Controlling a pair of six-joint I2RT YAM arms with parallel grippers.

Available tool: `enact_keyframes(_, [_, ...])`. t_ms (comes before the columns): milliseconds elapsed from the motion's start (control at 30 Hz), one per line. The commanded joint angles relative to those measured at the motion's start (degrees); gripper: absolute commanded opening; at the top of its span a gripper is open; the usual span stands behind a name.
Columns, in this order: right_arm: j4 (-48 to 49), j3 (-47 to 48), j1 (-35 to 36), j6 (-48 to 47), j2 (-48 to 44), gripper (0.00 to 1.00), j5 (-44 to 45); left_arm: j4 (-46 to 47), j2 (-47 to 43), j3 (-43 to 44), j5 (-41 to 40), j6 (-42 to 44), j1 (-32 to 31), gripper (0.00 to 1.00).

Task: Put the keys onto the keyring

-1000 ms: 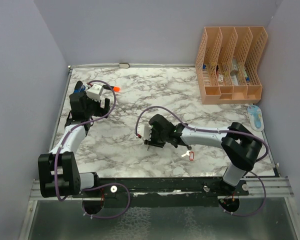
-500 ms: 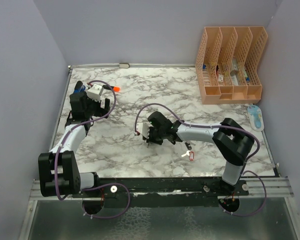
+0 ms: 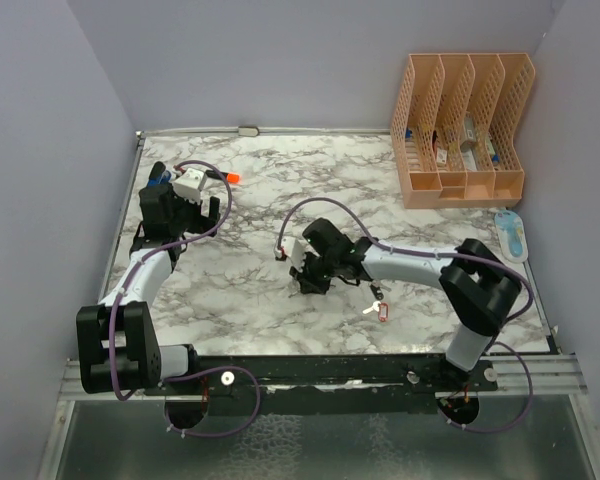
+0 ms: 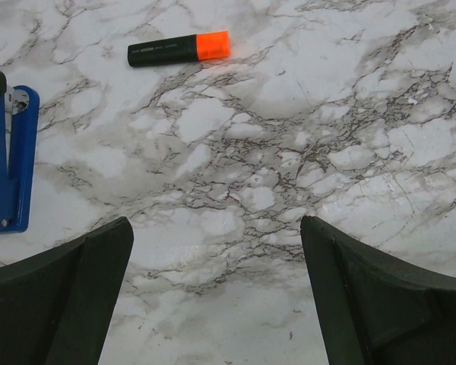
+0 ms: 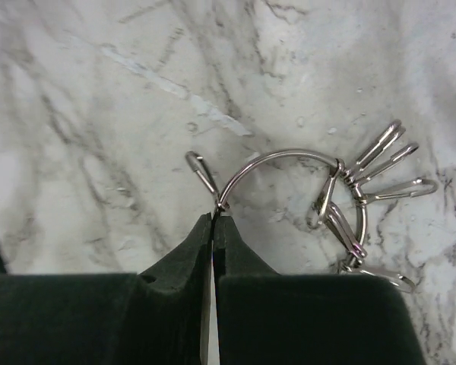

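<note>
As the right gripper (image 5: 213, 220) has edged sideways, clamped shut on the thin silver wire keyring (image 5: 289, 156) at its fingertips (image 5: 201, 228), threading looks possible.

One keyring (image 5: 285, 152) carries a bunch of clips (image 5: 349, 176), about five, too crowded for a sure count. Two keys (image 3: 370, 309) can be made out on the table (image 3: 250, 290), one of them with a red tag (image 3: 384, 312). There is one marker (image 4: 178, 49), one blue stapler (image 4: 14, 160), one orange rack (image 3: 460, 120) with four slots, and one blue-white item (image 3: 511, 232). There are two tools: left tool (image 4: 215, 228) and right tool (image 5: 213, 222).
</note>
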Motion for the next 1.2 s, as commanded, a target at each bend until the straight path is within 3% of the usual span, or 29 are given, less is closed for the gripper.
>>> enact_keyframes(0, [-2.55, 2.58, -0.04, 11.02, -8.83, 0.01, -13.58, -0.09, -0.49, -0.27, 1.47, -0.32, 0.43, 0.95])
enact_keyframes(100, [0.95, 2.81, -0.05, 17.17, -11.41, 0.01, -17.71, -0.15, -0.57, -0.26, 1.51, -0.24, 0.43, 0.95])
enact_keyframes(200, [2.32, 4.3, -0.78, 21.29, -11.1, 0.01, -16.42, -0.26, -0.74, -0.28, 1.52, -0.25, 0.51, 0.95])
enact_keyframes(367, [6.96, 3.92, -9.38, 31.25, -7.76, 0.01, -22.74, -0.37, -0.85, -0.26, 1.82, -0.26, 0.52, 0.95])
enact_keyframes(567, [7.48, 2.73, -14.03, 35.5, -2.31, 0.01, -18.89, -0.38, -0.85, -0.34, 1.64, -0.23, 0.67, 0.95])
enact_keyframes(667, [6.43, 3.37, -14.11, 32.95, -3.05, 0.02, -17.48, -0.27, -0.92, -0.34, 1.74, -0.23, 0.7, 0.95])
enact_keyframes(733, [5.81, 3.78, -12.93, 29.38, -4.57, 0.07, -19.02, -0.13, -0.78, -0.41, 1.7, -0.17, 0.77, 0.95])
enact_keyframes(900, [-2.18, 6.2, -5.44, 21.82, -5.91, 0.16, -11.86, -0.1, -0.69, -0.14, 0.52, 0.08, 0.99, 0.95])
enact_keyframes(1067, [-3.88, 5.89, 3.48, 22.46, -1.68, 0.2, -7.58, -1.61, -1.74, 1.4, -1.23, 0.04, 2.08, 0.95])
enact_keyframes(1167, [-0.5, 3.51, 5.13, 25.62, -0.22, 0.24, -8.25, -2.13, -2.52, 2.38, -4.05, -0.27, 3.1, 0.95])
